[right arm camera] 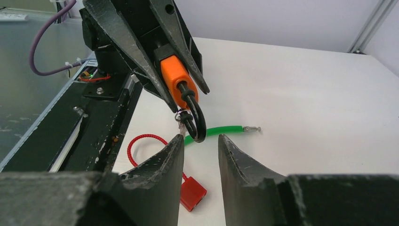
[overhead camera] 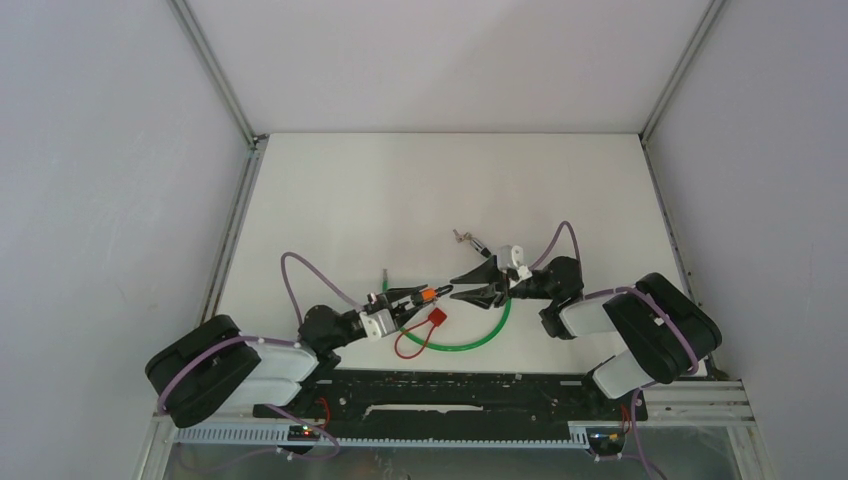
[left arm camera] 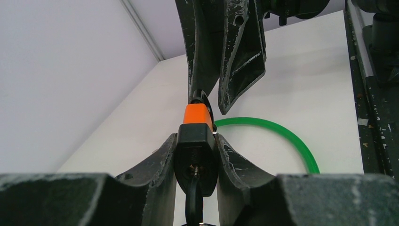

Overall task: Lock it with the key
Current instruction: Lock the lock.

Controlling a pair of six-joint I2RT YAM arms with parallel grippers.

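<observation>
An orange and black padlock [left arm camera: 196, 123] is clamped by its black end between the fingers of my left gripper [left arm camera: 196, 141], well above the table. A black key [left arm camera: 194, 197] sticks in its keyhole and points back toward the gripper's palm. The padlock [right arm camera: 173, 77] points its black shackle [right arm camera: 197, 117] at my right gripper [right arm camera: 201, 139], and the shackle's short leg stands free of the body. The curved end of the shackle sits at the mouth of the right jaws, which are open and closer to it on the left finger's side. From above, both grippers [overhead camera: 420, 296] [overhead camera: 458, 285] meet tip to tip.
A green cable [overhead camera: 490, 330] curves across the table below the grippers, with a metal pin at its end [right arm camera: 253, 128]. A red tag lock with a red loop [overhead camera: 437, 316] lies beside it. A small bunch of keys [overhead camera: 465, 238] lies farther back. The black base rail [overhead camera: 450, 385] runs along the near edge.
</observation>
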